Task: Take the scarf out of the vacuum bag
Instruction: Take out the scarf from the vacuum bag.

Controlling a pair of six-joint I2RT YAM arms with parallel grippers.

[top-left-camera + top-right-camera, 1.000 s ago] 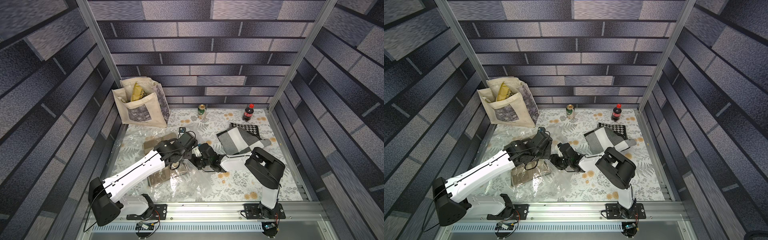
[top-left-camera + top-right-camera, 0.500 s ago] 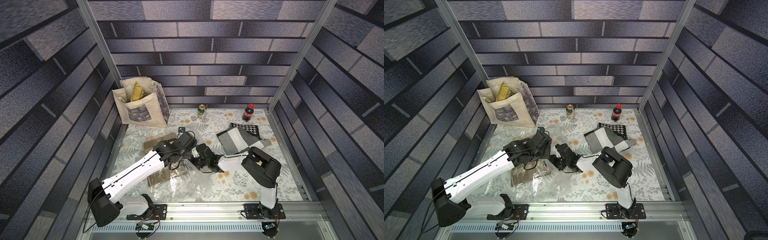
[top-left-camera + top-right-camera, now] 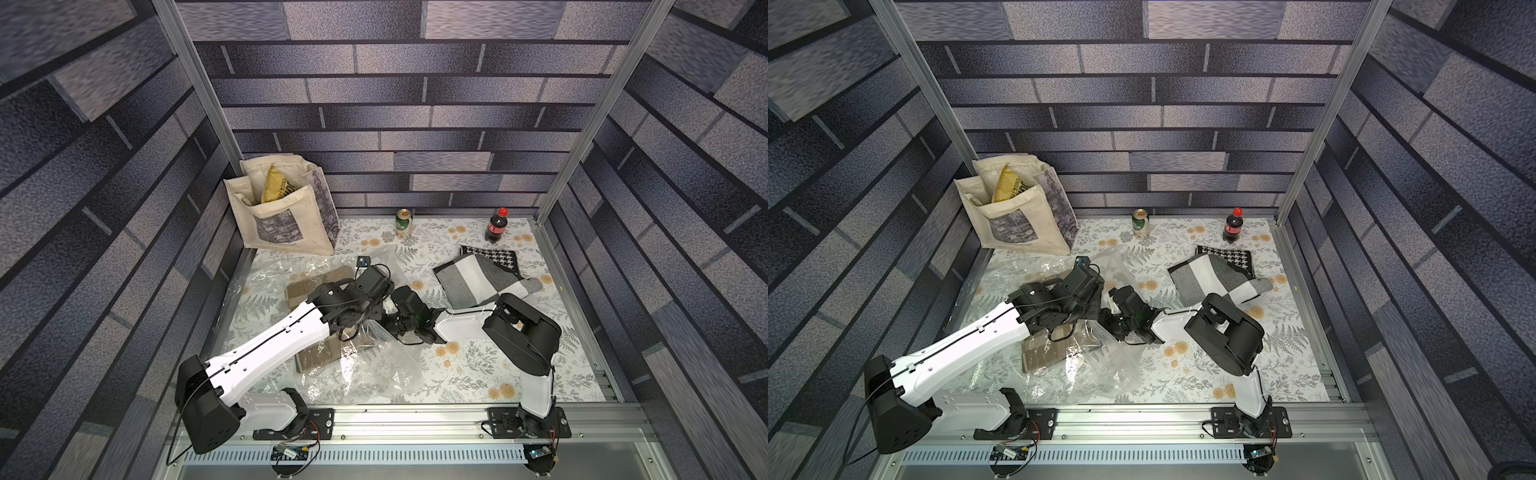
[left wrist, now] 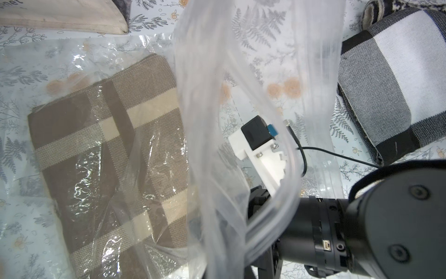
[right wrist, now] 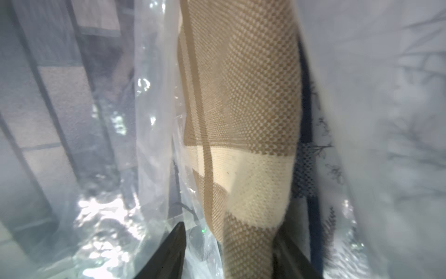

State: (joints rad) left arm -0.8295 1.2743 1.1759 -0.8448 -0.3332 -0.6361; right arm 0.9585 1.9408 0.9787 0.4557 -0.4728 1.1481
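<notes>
Reaching into the vacuum bag (image 4: 212, 96) for the scarf (image 5: 241, 96), grip not closed yet.
Your right pincer (image 5: 229, 229) is part spread inside the bag mouth, fingers (image 5: 173, 253) straddling the folded edge of the brown-and-cream scarf; one finger touches knit, the other has film and a gap beside it. Push a bit deeper, keep film out of the jaws, close on cloth only, then pull back level along the opening, I'd say. Your left pincer (image 3: 384, 305) is pressed together, seemingly pinching the upper film of the mouth, which rises up close in the left wrist view; hold it high so the mouth gapes wide. Scarf lies inside the bag on the desk (image 3: 478, 374), on the left arm's side. Risk: bag drags along.
</notes>
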